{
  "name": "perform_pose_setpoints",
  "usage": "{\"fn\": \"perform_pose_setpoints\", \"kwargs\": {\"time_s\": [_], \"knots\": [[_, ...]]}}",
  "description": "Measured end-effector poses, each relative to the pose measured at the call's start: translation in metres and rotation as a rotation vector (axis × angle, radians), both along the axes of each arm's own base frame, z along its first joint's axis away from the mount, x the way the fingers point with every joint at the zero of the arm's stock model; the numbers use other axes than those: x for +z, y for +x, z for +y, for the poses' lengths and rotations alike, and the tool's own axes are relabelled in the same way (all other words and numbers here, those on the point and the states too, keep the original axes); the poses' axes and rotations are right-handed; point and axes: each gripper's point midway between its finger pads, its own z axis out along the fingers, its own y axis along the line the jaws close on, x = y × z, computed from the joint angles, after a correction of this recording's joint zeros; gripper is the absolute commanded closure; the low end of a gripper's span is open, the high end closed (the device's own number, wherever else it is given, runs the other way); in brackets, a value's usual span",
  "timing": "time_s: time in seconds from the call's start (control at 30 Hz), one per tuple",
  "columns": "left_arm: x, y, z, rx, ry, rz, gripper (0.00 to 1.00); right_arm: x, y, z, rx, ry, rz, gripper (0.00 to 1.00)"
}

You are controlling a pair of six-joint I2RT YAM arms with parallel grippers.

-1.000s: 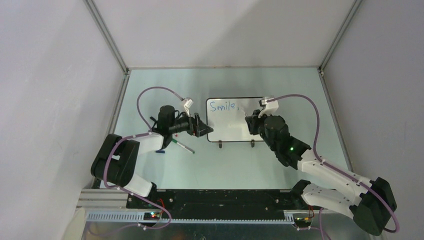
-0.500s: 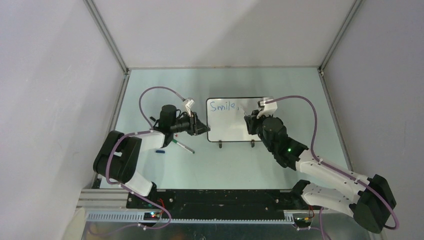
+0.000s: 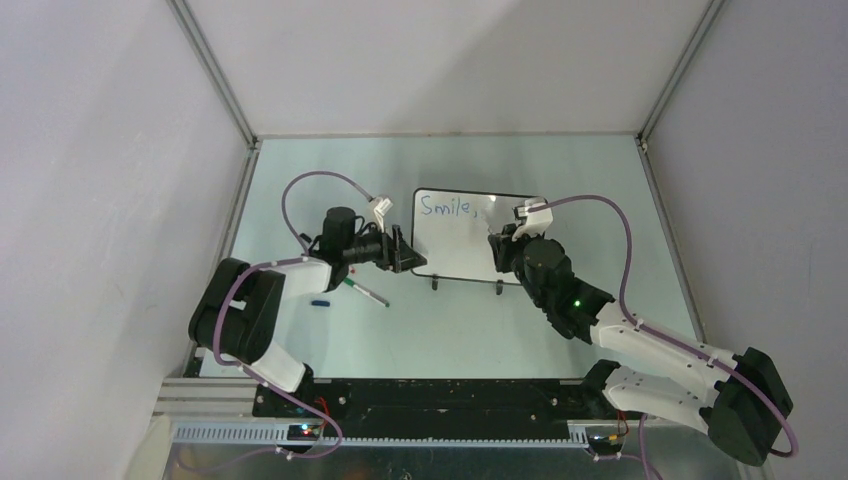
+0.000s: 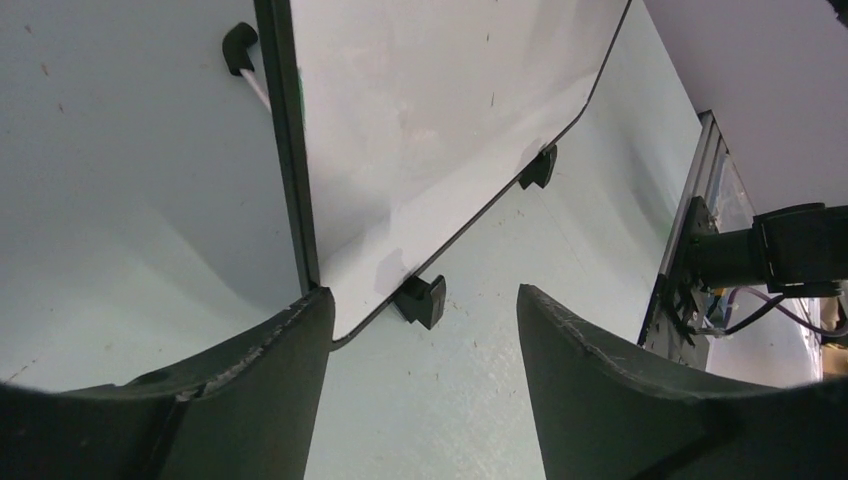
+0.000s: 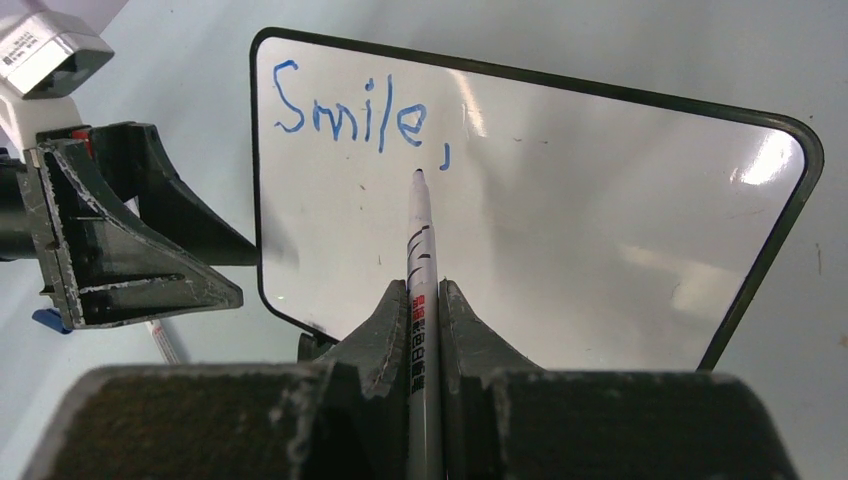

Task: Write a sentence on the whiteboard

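The whiteboard [image 3: 455,250] stands in the middle of the table on two black feet. The sentence [image 3: 447,208] reads "Smile," in blue along its top left; it also shows in the right wrist view [image 5: 350,115]. My right gripper [image 3: 500,248] is shut on a white marker [image 5: 420,240], whose tip sits just below the comma on the whiteboard [image 5: 560,200]. My left gripper [image 3: 405,252] is open at the board's near left corner. In the left wrist view, the left gripper [image 4: 422,295] has one finger [image 4: 290,340] against the whiteboard's [image 4: 430,110] frame.
A second pen [image 3: 366,293] and a small blue cap [image 3: 320,301] lie on the table under the left arm. Grey walls and metal posts close in the table on three sides. The arm bases and a black rail are at the near edge.
The whiteboard has turned slightly and shifted a little away and left. My left gripper stayed at its corner. My right gripper, still holding the marker, stayed in place over the board.
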Motion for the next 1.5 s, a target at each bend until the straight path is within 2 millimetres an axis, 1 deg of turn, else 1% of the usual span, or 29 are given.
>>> {"fn": "perform_pose_setpoints", "kwargs": {"time_s": [0.13, 0.27, 0.37, 0.5, 0.67, 0.83, 0.9, 1.0, 1.13, 1.2, 1.3, 1.5], "knots": [[-0.003, -0.001, 0.001, -0.001, 0.009, 0.006, 0.20, 0.002, 0.000, 0.000, -0.003, 0.004, -0.006, 0.98], [0.000, 0.000, 0.002, 0.005, 0.012, -0.006, 0.20, 0.003, 0.002, -0.001, -0.013, 0.003, -0.010, 0.98], [0.005, 0.002, 0.004, 0.022, 0.016, -0.030, 0.22, 0.003, 0.002, -0.003, -0.021, 0.003, -0.013, 0.98], [0.006, 0.008, 0.012, 0.055, 0.020, -0.037, 0.22, 0.004, 0.002, -0.004, -0.028, 0.003, -0.017, 0.98], [-0.002, 0.014, 0.021, 0.087, 0.030, -0.015, 0.21, 0.007, 0.003, -0.007, -0.042, 0.004, -0.025, 0.98], [-0.019, 0.016, 0.014, 0.057, 0.014, 0.059, 0.19, 0.009, 0.002, -0.009, -0.046, 0.009, -0.031, 0.98], [-0.023, 0.016, 0.010, 0.043, 0.005, 0.077, 0.20, 0.008, 0.001, -0.010, -0.047, 0.007, -0.031, 0.98], [-0.023, 0.013, 0.004, 0.016, 0.001, 0.081, 0.22, 0.007, 0.001, -0.011, -0.048, 0.006, -0.029, 0.98], [-0.015, 0.012, -0.009, -0.030, 0.007, 0.059, 0.25, 0.006, 0.001, -0.011, -0.049, 0.005, -0.029, 0.98], [-0.015, 0.009, -0.011, -0.043, 0.014, 0.052, 0.26, 0.006, 0.001, -0.012, -0.053, 0.005, -0.030, 0.98], [-0.016, 0.005, -0.011, -0.049, 0.026, 0.052, 0.27, 0.006, 0.002, -0.013, -0.059, 0.003, -0.031, 0.98], [-0.015, -0.011, -0.001, -0.041, 0.058, 0.036, 0.27, 0.006, 0.003, -0.015, -0.070, -0.003, -0.032, 0.98]]}}
